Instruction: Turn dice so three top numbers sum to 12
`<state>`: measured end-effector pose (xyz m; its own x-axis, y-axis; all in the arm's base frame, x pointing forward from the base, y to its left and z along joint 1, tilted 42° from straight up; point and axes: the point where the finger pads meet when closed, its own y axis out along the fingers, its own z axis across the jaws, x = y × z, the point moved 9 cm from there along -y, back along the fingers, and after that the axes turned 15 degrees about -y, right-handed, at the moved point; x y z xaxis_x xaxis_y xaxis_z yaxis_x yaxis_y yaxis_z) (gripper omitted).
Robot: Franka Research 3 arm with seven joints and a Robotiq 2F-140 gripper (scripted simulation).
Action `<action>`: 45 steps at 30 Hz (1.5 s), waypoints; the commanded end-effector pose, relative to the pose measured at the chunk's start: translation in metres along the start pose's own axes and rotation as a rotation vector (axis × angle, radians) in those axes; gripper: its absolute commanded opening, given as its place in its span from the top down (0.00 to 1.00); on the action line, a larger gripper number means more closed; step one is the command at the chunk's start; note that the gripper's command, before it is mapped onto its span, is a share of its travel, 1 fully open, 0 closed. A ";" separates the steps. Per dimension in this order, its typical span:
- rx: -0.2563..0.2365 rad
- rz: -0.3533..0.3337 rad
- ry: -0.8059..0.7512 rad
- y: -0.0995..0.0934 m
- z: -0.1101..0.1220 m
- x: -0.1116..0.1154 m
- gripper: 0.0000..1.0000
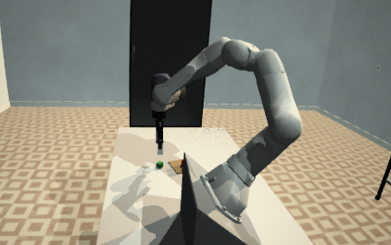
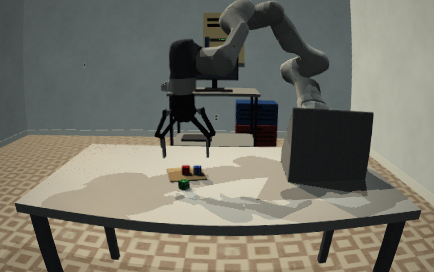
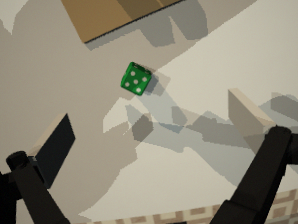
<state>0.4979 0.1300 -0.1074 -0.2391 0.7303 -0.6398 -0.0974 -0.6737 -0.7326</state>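
The green die (image 1: 159, 165) (image 2: 184, 184) (image 3: 136, 79) lies on the table off the mat, with a gap to the mat's edge in the wrist view; its top shows five. The tan mat (image 1: 175, 166) (image 2: 175, 176) (image 3: 95, 25) lies on the table. A red die (image 1: 182, 162) (image 2: 186, 170) and a blue die (image 2: 197, 170) stand on it side by side, with a small gap; their top numbers are too small to read. My gripper (image 1: 159, 149) (image 2: 186, 154) (image 3: 148, 114) is open and empty, pointing down above the table, higher than the dice.
The dark box (image 2: 327, 145) (image 1: 189, 194) under the arm's base stands on the table (image 2: 75, 170) (image 1: 122, 194), to the right of the mat in the exterior view. It hides part of the mat and the blue die in the top view. Arm shadows cross the table.
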 end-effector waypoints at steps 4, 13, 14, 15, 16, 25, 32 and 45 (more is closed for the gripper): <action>0.012 0.006 -0.233 0.002 0.001 -0.003 0.00; 0.017 0.005 -0.397 0.005 0.002 -0.003 0.00; 0.018 0.005 -0.417 0.006 0.003 -0.003 0.00; 0.018 0.004 -0.437 0.006 0.003 -0.003 0.00; 0.019 0.004 -0.457 0.006 0.003 -0.003 0.00; 0.022 0.002 -0.630 0.009 0.004 -0.003 0.00; 0.024 0.000 -0.753 0.010 0.005 -0.003 0.00; 0.023 -0.003 -0.987 0.012 0.005 -0.003 0.00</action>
<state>0.4901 0.1210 -0.1154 -0.8756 0.4127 -0.2509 -0.1108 -0.6773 -0.7274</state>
